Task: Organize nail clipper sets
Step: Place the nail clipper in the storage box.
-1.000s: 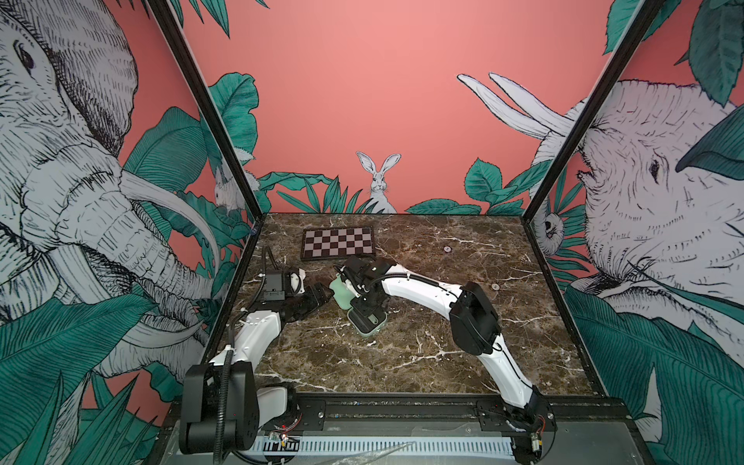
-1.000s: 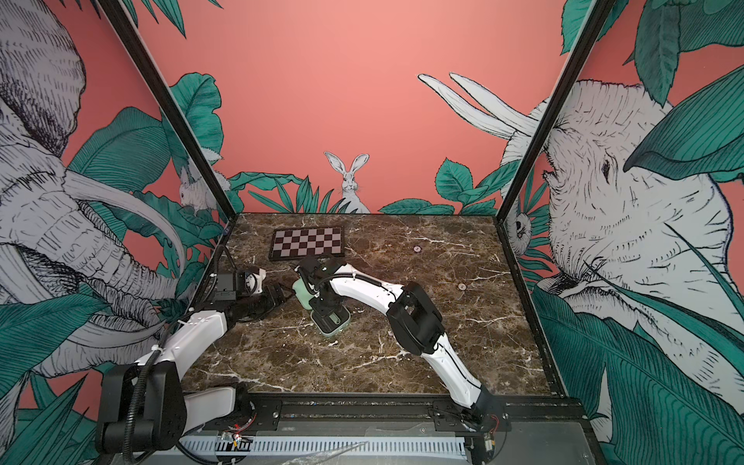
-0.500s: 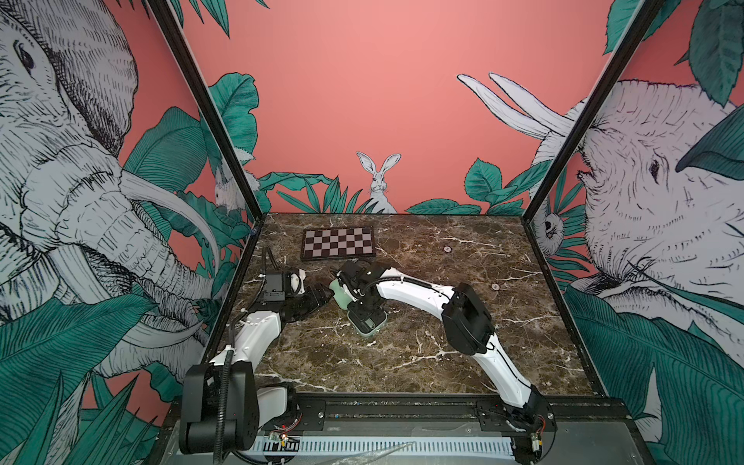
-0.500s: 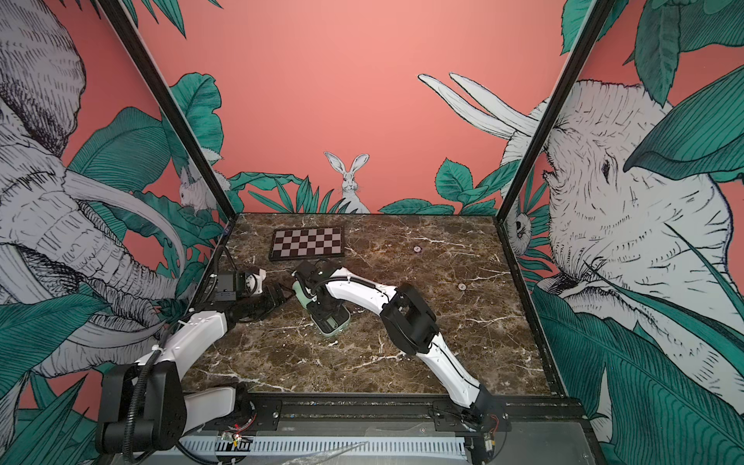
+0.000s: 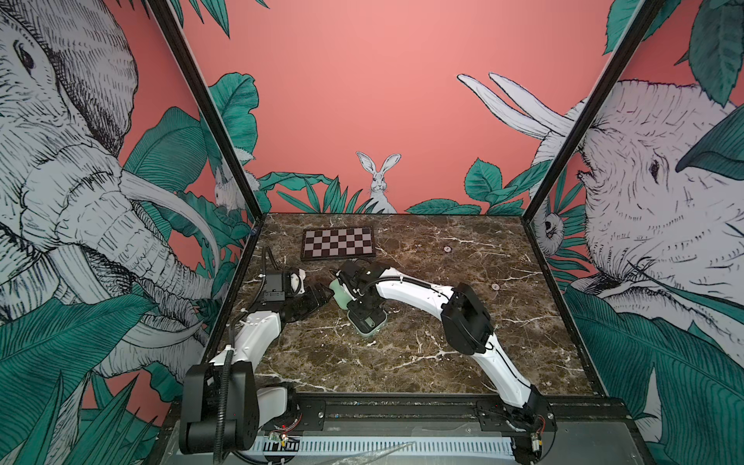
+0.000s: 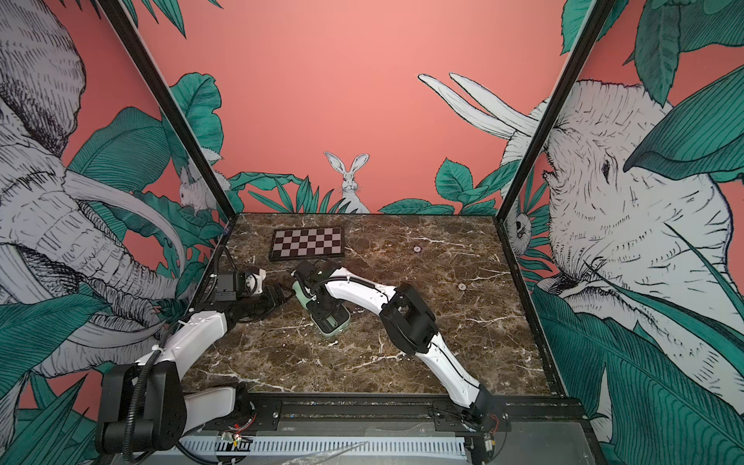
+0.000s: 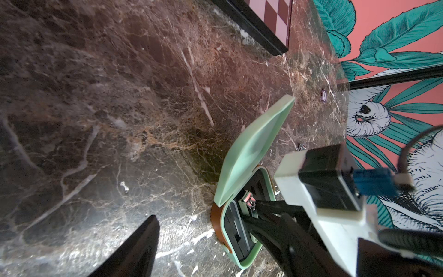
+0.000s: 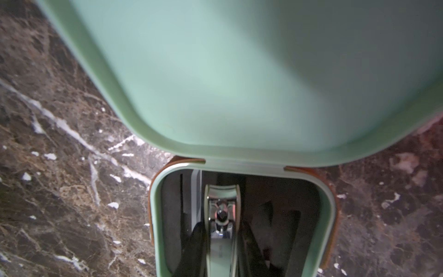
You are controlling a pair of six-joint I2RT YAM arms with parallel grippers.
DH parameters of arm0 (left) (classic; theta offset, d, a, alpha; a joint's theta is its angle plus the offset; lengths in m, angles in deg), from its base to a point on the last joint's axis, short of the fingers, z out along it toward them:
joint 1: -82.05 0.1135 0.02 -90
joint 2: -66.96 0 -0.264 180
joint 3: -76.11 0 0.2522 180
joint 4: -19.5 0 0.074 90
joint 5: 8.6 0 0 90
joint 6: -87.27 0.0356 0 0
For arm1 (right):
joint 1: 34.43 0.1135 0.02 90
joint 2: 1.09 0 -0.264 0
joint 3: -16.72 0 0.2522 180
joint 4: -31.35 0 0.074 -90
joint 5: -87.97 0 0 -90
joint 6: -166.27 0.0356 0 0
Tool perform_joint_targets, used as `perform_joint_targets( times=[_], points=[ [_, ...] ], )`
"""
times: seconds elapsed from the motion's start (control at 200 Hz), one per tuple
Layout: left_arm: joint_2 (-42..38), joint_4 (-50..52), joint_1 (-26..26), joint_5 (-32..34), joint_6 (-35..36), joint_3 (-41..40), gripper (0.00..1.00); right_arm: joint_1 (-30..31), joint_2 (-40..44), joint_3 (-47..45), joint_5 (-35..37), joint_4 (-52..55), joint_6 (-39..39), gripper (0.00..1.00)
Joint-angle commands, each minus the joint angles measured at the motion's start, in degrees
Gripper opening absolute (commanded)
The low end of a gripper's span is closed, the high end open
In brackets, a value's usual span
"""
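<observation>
The mint-green case (image 5: 372, 323) (image 6: 337, 325) of the nail clipper sets lies on the marble with its lid (image 5: 337, 296) (image 7: 251, 153) (image 8: 239, 72) raised. My right gripper (image 5: 364, 311) (image 6: 325, 313) (image 8: 223, 239) reaches down into the dark tray, shut on a pale-green and metallic nail clipper (image 8: 221, 211) (image 7: 250, 206). A slim metallic tool (image 8: 197, 199) lies in a slot beside the clipper. My left gripper (image 5: 322, 296) (image 6: 280, 296) (image 7: 221, 223) stands open just left of the lid and holds nothing.
A brown-and-pale checkerboard (image 5: 338, 242) (image 6: 308, 242) (image 7: 268, 19) lies flat behind the case near the back wall. Two small round marks (image 5: 447, 249) (image 5: 495, 286) dot the table on the right. The printed side walls close in the table on the left and right.
My right arm's elbow has drifted a little to the left while its gripper stays in the case. The left arm has not moved.
</observation>
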Motion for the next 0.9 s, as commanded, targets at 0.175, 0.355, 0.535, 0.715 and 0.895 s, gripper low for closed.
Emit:
perform_joint_targets(
  times=[0.175, 0.355, 0.535, 0.715, 0.895],
  points=[
    [-0.54, -0.24, 0.24, -0.14, 0.19, -0.83, 0.80, -0.37, -1.10, 1.78, 1.34, 1.20, -0.32, 0.12],
    [-0.40, -0.15, 0.30, -0.13, 0.25, -0.60, 0.80, -0.35, -1.10, 0.82, 0.39, 1.00, -0.21, 0.12],
    [-0.30, -0.14, 0.29, -0.22, 0.24, -0.45, 0.80, -0.29, -0.35, -1.22, -0.17, -0.05, 0.19, 0.12],
    [-0.40, -0.06, 0.28, -0.16, 0.23, -0.47, 0.80, -0.18, 0.72, -4.02, -0.67, -1.45, 0.95, 0.12],
    [-0.29, -0.06, 0.26, -0.27, 0.24, -0.53, 0.80, -0.20, 0.54, -5.11, 0.03, -1.66, 1.45, 0.15]
  ],
)
